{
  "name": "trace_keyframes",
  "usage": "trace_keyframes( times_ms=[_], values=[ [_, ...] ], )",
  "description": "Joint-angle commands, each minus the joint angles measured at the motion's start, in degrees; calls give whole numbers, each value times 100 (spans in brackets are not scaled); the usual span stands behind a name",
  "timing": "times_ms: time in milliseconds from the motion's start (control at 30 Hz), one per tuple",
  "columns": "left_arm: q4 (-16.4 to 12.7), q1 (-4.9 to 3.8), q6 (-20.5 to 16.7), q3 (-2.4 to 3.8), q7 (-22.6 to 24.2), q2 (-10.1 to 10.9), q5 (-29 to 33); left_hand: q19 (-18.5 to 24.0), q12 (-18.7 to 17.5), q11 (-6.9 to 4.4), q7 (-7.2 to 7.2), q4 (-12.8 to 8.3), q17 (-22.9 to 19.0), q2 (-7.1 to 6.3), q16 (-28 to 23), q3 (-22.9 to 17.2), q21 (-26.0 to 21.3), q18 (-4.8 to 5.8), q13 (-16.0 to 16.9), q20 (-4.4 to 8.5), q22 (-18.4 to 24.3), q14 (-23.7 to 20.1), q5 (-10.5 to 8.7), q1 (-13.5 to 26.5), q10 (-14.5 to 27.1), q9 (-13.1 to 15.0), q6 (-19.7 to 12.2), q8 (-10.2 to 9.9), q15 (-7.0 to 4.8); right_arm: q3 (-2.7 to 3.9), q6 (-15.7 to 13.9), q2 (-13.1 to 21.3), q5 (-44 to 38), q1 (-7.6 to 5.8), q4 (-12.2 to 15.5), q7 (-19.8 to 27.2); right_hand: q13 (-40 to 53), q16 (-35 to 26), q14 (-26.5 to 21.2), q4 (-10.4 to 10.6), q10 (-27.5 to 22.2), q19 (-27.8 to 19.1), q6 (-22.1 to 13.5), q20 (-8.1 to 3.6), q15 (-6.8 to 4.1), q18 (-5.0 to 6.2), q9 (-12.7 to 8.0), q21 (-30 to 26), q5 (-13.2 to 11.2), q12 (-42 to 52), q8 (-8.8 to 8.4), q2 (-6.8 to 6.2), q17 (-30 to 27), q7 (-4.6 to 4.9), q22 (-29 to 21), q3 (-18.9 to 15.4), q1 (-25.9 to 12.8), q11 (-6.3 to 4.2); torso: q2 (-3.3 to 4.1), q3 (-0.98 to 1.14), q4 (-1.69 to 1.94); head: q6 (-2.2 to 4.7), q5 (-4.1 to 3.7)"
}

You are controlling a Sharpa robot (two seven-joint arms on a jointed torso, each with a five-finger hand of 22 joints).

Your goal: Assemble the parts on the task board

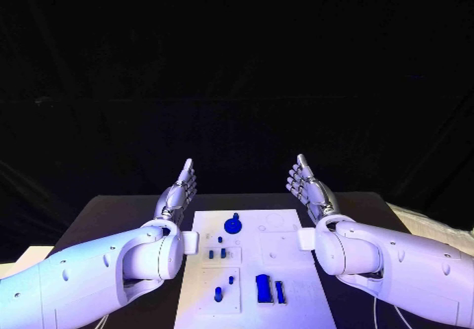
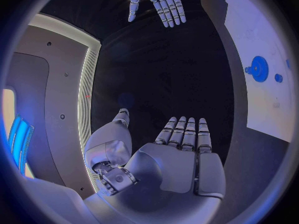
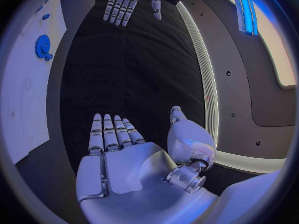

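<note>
Both of your silver many-fingered hands are released and hold nothing: the left hand (image 1: 177,194) and the right hand (image 1: 310,189) stand raised with fingers straight and together, palms facing each other, one on each side of the white rectangular task board (image 1: 286,274). You'll see the board flat on the black desk (image 1: 118,212) between the white arms. On it sit a round blue gear-like part (image 1: 233,225) near the far end and several small blue pieces, including a blue block (image 1: 263,288), toward the near end.
</note>
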State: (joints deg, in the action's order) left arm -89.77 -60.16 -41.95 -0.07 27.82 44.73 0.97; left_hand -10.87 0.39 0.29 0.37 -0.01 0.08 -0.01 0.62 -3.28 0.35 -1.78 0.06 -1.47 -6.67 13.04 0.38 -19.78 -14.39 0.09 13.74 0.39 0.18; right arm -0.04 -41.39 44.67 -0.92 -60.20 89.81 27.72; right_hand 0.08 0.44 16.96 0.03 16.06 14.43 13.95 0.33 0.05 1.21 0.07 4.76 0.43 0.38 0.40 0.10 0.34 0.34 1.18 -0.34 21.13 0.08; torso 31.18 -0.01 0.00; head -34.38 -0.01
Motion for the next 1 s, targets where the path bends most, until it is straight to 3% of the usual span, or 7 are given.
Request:
trace_keyframes(
  times_ms=[33, 167, 667, 700, 767, 800, 1000],
  values=[
    [-18, 0, -216, 7, 197, -4, -97, 343, -39, -29, -37, 1, -8, 1, -62, 328, -35, 178, -6, 147, 214, -415, -38, 632, 458, -9, -436, -39, -18, 4, -273, 2, 92, 4, 14, 207, -8, -44, -543, -3, -511, -460, -446, -33, -5, -121, -7, -476, -43, -38, -40, -10, -34, -34, -118, 34, -673, -8, 0, 1, 0, 0, 1],
    [-18, 0, -216, 7, 197, -4, -97, 459, -39, -29, -37, 1, -8, 1, -62, 328, -35, 178, -6, 147, 667, -546, -38, 832, 605, -9, -580, -39, -18, 4, -273, 2, 92, 4, 14, 207, -8, -44, -717, -3, -679, -606, -584, -33, -5, -121, -7, -476, -43, -38, -40, -10, -34, -34, -118, 34, -886, -8, 0, 1, 0, 0, 1],
    [-18, 0, -216, 7, 197, -4, -97, 1087, -39, -29, -37, 1, -8, 1, -62, 328, -35, 178, -6, 147, 667, -878, -38, 1343, 977, -9, -925, -39, -18, 4, -273, 2, 92, 4, 14, 207, -8, -44, -1157, -3, -1098, -982, -948, -33, -5, -121, -7, -476, -43, -38, -40, -10, -34, -34, -118, 34, -1436, -8, 0, 1, 0, 0, 1],
    [-18, 0, -216, 7, 197, -4, -97, 1087, -39, -29, -37, 1, -8, 1, -62, 328, -35, 178, -6, 147, 667, -890, -38, 1376, 998, -9, -952, -39, -18, 4, -273, 2, 92, 4, 14, 207, -8, -44, -1238, -3, -1169, -1443, -1395, -33, -5, -121, -7, -476, -43, -38, -40, -10, -34, -34, -118, 34, -1529, -8, 0, 1, 0, 0, 1],
    [-18, 0, -216, 7, 197, -4, -97, 1087, -39, -29, -37, 1, -8, 1, -62, 328, -35, 178, -6, 147, 667, -1304, -38, 1409, 1026, -9, -1374, -39, -18, 4, -273, 2, 92, 4, 14, 207, -8, -44, -1696, -3, -1606, -1443, -1395, -33, -5, -121, -7, -476, -43, -38, -40, -10, -34, -34, -118, 34, -2113, -8, 0, 1, 0, 0, 1],
    [-18, 0, -216, 7, 197, -4, -97, 1087, -39, -29, -37, 1, -8, 1, -62, 328, -35, 178, -6, 147, 667, -1304, -38, 1445, 1439, -9, -1374, -39, -18, 4, -273, 2, 92, 4, 14, 207, -8, -44, -1696, -3, -1606, -1443, -1395, -33, -5, -121, -7, -476, -43, -38, -40, -10, -34, -34, -118, 34, -2113, -8, 0, 1, 0, 0, 1],
    [-18, 0, -216, 7, 197, -4, -97, 1087, -39, -29, -37, 1, -8, 1, -62, 328, -35, 178, -6, 147, 667, -1304, -38, 1978, 1439, -9, -1374, -39, -18, 4, -273, 2, 92, 4, 14, 207, -8, -44, -1696, -3, -1606, -1443, -1395, -33, -5, -121, -7, -476, -43, -38, -40, -10, -34, -34, -118, 34, -2113, -8, 0, 1, 0, 0, 1]
  ],
)
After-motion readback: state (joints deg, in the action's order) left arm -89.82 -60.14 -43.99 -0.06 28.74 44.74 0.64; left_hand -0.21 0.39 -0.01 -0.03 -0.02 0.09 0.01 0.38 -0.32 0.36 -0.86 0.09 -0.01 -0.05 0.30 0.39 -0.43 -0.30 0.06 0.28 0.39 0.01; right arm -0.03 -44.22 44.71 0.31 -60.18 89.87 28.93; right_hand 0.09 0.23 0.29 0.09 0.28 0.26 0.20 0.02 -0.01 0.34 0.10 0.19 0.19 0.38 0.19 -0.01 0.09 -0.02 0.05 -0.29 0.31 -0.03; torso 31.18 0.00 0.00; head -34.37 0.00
